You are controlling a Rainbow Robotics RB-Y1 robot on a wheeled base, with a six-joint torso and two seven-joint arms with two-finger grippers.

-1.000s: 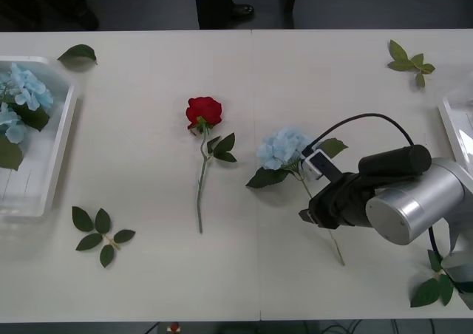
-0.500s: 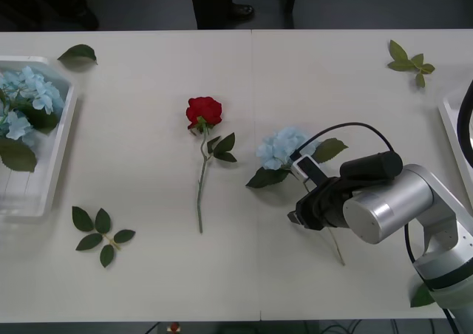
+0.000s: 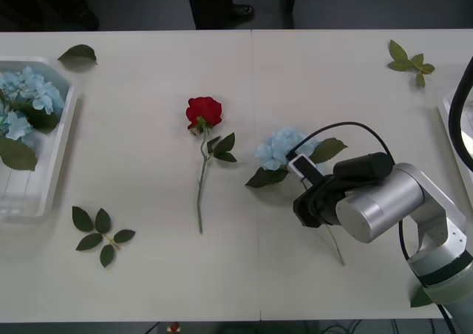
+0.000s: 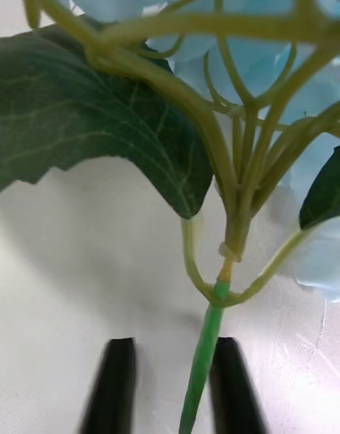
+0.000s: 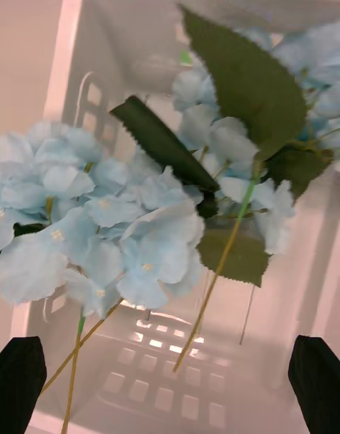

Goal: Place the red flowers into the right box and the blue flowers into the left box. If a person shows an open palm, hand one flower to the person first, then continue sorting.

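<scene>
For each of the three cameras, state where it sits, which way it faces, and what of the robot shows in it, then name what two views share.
Front view: above the arms, looking forward and down at the table; the right arm shows, its right gripper at the blue hydrangea beside a red rose.
Right wrist view: close over the table, facing the hydrangea's stem, which runs between its black fingers.
Left wrist view: above the left box, facing blue hydrangeas inside; left gripper open.
Shared: front and right wrist views both show that hydrangea.

I see my right gripper [image 4: 170, 384] low over mid-table, black fingers [image 4: 112, 384] slightly parted; my left gripper [image 5: 170, 377] hangs spread wide open
</scene>
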